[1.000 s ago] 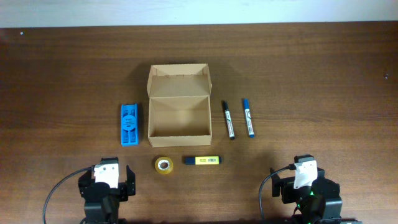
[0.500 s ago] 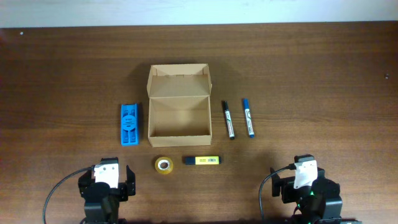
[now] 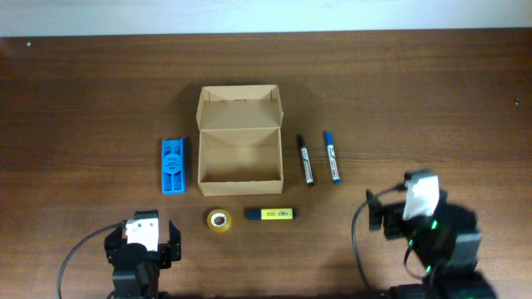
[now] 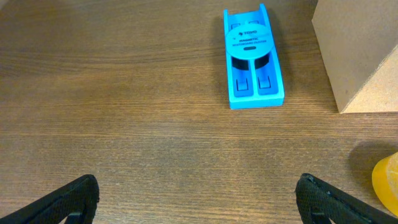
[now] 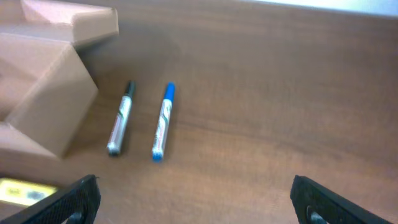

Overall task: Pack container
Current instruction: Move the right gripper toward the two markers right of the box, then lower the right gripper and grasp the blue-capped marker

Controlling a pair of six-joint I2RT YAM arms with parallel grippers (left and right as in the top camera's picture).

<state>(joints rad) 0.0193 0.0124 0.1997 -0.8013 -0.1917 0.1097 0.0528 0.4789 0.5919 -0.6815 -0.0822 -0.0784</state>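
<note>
The tan cardboard container [image 3: 238,154] sits open at the table's middle, its flap lid folded back; a corner shows in the left wrist view [image 4: 360,56] and right wrist view [image 5: 43,106]. A blue holder [image 3: 173,165] [image 4: 252,56] lies left of it. A black marker [image 3: 305,159] [image 5: 120,118] and a blue marker [image 3: 332,157] [image 5: 162,121] lie right of it. A tape roll [image 3: 219,220] [image 4: 388,183] and a yellow highlighter [image 3: 270,214] [image 5: 22,190] lie in front. My left gripper [image 4: 199,202] is open and empty near the front edge. My right gripper [image 5: 198,202] is open and empty, raised at the front right.
The table is dark brown wood [image 3: 416,100]. A pale wall strip runs along the far edge [image 3: 266,17]. Cables loop from both arm bases at the front.
My right arm has lifted and moved forward toward the markers. The left arm and all objects have not moved.
</note>
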